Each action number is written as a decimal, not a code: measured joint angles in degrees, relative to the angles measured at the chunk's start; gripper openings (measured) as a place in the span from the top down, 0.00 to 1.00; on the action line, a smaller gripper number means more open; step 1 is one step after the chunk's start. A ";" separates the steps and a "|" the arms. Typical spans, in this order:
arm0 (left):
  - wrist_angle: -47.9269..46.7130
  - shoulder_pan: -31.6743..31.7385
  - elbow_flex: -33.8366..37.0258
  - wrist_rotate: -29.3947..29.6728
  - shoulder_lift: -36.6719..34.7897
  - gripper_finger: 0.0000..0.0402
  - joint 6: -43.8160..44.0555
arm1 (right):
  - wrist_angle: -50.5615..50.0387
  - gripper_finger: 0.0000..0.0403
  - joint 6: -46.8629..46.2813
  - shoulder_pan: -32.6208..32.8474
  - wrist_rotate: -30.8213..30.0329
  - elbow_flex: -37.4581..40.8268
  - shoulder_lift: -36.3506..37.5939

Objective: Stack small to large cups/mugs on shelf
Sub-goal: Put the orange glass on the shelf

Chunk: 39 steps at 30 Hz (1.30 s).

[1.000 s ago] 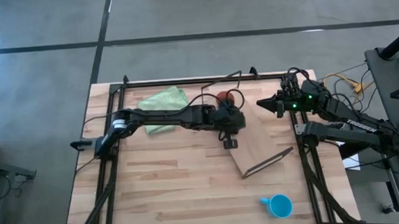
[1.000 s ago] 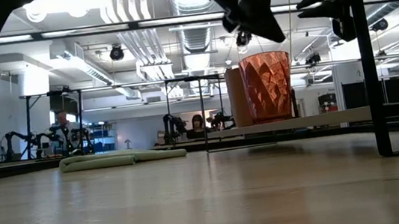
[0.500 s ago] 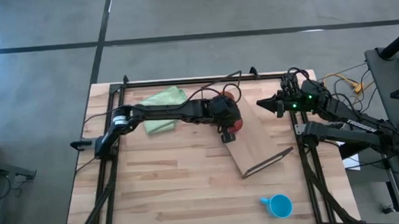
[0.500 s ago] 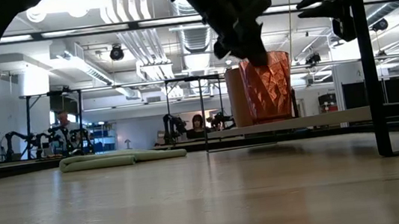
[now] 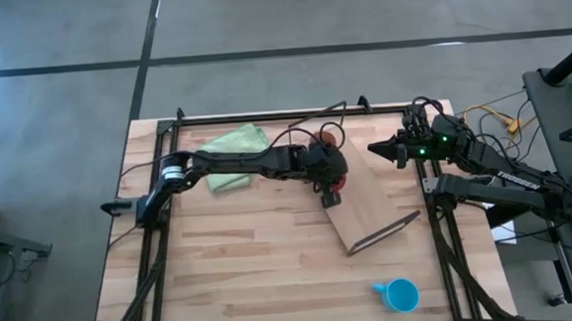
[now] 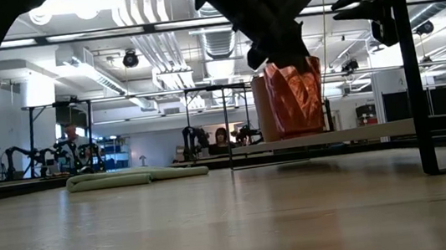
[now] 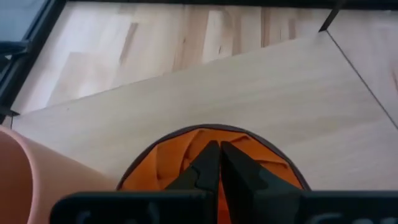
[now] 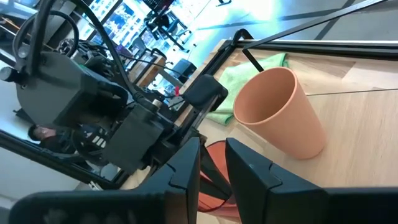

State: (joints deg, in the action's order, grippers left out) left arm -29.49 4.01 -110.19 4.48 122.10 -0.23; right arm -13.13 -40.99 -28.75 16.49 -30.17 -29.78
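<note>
The translucent red-orange cup [image 6: 296, 100] stands upright on the light wooden shelf [image 5: 373, 200]. The tan-orange cup [image 6: 261, 108] stands close behind it, also upright on the board [image 8: 280, 115]. My left gripper [image 7: 219, 158] is shut and points down into the red-orange cup's mouth [image 7: 211, 134]; in the high view it [image 5: 333, 182] covers most of the cup. My right gripper [image 5: 373, 148] is open and empty, held in the air by the shelf's far right end. The blue mug [image 5: 402, 295] stands on the table near the front right. My left gripper's shut fingers [image 7: 208, 165] reach from above into the open mouth of the red-orange cup, just inside its rim [image 7: 211, 128]. I cannot tell whether they touch the cup's inner wall. The cup stands on the shelf board.
A pale green folded cloth [image 5: 233, 144] lies at the table's far left part. Dark wire frames [image 5: 385, 232] stand at the shelf's ends. Bare table top lies between the shelf and the near edge. People and equipment show in the room behind.
My left gripper has gone a little way down, until its shut fingers stand in the red-orange cup's mouth. The cups have stayed on the shelf.
</note>
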 joint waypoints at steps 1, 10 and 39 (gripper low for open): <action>0.62 0.02 0.00 -0.10 0.00 1.00 0.01 | 0.00 0.82 0.02 0.00 0.00 0.00 0.00; 5.15 0.04 -0.01 -1.08 -0.01 1.00 0.04 | 0.00 0.82 0.04 0.00 0.00 -0.02 0.00; 1.32 0.68 -0.19 0.45 -2.12 1.00 4.00 | 0.00 0.82 -0.35 0.00 -0.11 0.00 0.00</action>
State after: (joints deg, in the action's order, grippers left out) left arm -28.17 4.69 -110.38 4.93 119.98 3.77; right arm -13.12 -41.34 -28.75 16.38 -30.17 -29.78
